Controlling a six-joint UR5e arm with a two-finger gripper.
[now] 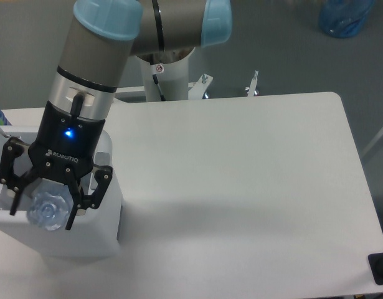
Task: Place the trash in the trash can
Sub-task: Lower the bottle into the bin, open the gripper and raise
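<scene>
The crushed clear plastic bottle [48, 210] hangs end-on over the open top of the trash can [66, 240], a boxy white bin at the table's left edge. My gripper [43, 216] points down over the bin and is opening to release the bottle, with one black finger on each side of it. The gripper and the bottle cover most of the bin's inside. The other piece of trash, the carton, is hidden.
The white table [241, 174] stretches to the right of the bin. Metal clamps [254, 83] stick up at its far edge near the robot's base [168, 75]. A blue bag [345, 17] lies on the floor at the top right. A black object [380, 268] sits at the bottom right corner.
</scene>
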